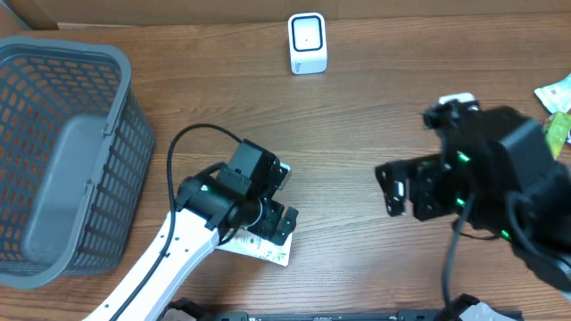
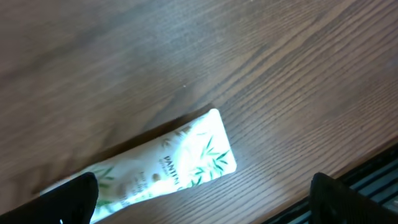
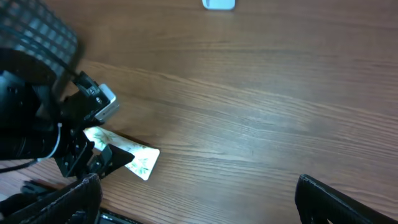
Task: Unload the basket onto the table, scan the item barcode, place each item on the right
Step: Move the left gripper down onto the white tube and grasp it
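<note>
The white tube [image 2: 180, 158] lies flat on the bench [image 2: 186, 50], right under the left gripper [image 2: 204, 190]. That gripper is wide open and holds nothing. The right gripper [image 1: 391, 189] is open too, well away from the tube.

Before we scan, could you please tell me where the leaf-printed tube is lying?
In the overhead view the leaf-printed tube lies on the table near the front edge, left of centre, partly under the open left gripper, right of the grey basket.
</note>
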Controlling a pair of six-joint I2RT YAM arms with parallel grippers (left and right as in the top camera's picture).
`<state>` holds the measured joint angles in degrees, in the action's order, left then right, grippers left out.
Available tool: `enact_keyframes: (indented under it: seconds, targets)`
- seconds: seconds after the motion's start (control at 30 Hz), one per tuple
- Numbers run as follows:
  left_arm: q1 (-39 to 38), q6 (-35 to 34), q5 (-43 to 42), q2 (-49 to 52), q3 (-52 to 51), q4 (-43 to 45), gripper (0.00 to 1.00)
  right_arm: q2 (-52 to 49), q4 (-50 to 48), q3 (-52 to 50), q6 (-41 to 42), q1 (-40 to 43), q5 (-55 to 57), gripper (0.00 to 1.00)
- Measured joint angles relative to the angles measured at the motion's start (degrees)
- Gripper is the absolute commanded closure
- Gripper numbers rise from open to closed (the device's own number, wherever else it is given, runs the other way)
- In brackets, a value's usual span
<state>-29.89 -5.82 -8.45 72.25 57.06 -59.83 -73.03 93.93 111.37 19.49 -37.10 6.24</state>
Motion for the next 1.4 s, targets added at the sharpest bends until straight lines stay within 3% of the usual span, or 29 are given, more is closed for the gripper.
enact_keyframes:
  seconds: [0.27, 0.6, 0.7, 0.93, 1.03, 1.07, 1.1, 1.17, 1.27, 1.4]
  targets:
    - [0.0, -1.97, -2.08, 0.0, -8.85, 0.35, 0.01, -2.62, 1.25, -0.13, 0.0, 0.5, 2.16, 0.0]
    - [0.0, -5.77, 2.47, 0.13, -13.05, 4.7, 0.0, 4.04, 1.38, -0.13, 0.0, 6.01, 3.41, 0.0]
    - [0.0, -14.4, 5.75, 0.15, -13.05, 5.46, 0.0, 5.27, 1.81, -0.13, 0.0, 6.01, 3.41, 0.0]
    - [-1.11, -47.45, 8.94, 0.15, -13.05, 5.29, 0.0, 4.87, 2.08, -0.13, -0.02, 6.01, 3.39, 0.0]
    - [-1.44, -57.77, 7.45, 0.15, -13.09, 7.45, 0.0, 4.7, 2.08, -0.13, -0.04, 6.01, 3.39, 0.0]
    - [-1.44, -60.65, 6.45, 0.15, -13.11, 8.85, 0.03, 4.66, 2.1, -0.13, -0.04, 6.01, 3.41, 0.0]
    - [-1.53, -62.79, 5.46, 0.15, -13.11, 10.16, 0.11, 4.61, 2.1, -0.13, -0.04, 6.01, 3.41, 0.0]
    - [-1.55, -64.7, 4.83, 0.15, -13.11, 10.25, 0.05, 4.59, 2.05, -0.13, -0.04, 6.01, 3.39, 0.0]
    - [-1.53, -71.97, 4.83, 0.15, -13.11, 3.74, 0.03, 4.55, 2.19, -0.13, -0.09, 6.01, 3.41, 0.0]
    - [-1.55, -88.63, 5.77, 0.15, -13.33, -5.9, 0.01, 4.5, 2.54, -0.13, -0.07, 6.01, 3.41, 0.0]
